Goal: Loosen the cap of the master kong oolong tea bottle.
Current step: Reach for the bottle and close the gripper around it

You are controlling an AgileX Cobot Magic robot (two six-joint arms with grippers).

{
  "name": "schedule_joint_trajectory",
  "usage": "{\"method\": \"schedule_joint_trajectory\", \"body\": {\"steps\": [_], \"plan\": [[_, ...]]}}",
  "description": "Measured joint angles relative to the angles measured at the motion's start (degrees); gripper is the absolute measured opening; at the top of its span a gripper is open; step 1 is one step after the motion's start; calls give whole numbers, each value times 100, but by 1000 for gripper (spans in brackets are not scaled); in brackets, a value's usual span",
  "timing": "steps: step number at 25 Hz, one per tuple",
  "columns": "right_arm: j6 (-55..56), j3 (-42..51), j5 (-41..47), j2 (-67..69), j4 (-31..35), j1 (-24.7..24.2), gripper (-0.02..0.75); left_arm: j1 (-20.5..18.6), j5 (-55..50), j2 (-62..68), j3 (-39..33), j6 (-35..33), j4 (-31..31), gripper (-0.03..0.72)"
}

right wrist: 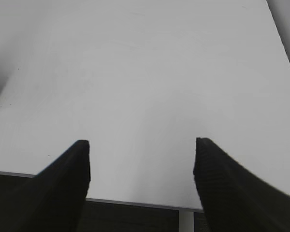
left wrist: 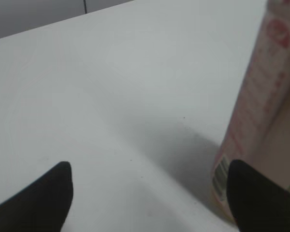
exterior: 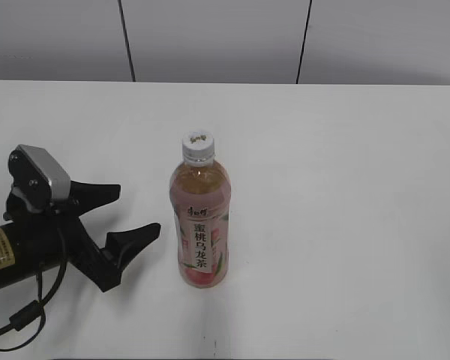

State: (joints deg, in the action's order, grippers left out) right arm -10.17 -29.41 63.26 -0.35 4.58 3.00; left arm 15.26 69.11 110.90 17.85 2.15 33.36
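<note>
- One master kong oolong tea bottle (exterior: 200,225) stands upright near the middle of the white table (exterior: 345,187), slim and clear, filled with amber-pink tea, its pink peach label carrying black Chinese characters on a white strip.
- One cap (exterior: 197,145), white and ribbed with a small dark logo, sits on its neck.
- Left pincer (exterior: 129,214) is spread wide and holds nothing, just left of the bottle, not touching.
- Right pincer (right wrist: 142,159) gapes equally wide, empty, over the table's edge.
</note>
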Motion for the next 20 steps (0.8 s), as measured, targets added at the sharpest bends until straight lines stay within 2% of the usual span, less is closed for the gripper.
{"method": "schedule_joint_trajectory", "body": {"steps": [8, 15, 20], "plan": [[0, 0, 0, 0, 0, 0, 511, 0, 13, -240, -5, 180, 988, 601], [0, 0, 0, 0, 0, 0, 511, 39, 7, -528, 78, 379, 1360, 594], [0, 0, 0, 0, 0, 0, 511, 362, 15, -683, 276, 641, 1440, 594]]}}
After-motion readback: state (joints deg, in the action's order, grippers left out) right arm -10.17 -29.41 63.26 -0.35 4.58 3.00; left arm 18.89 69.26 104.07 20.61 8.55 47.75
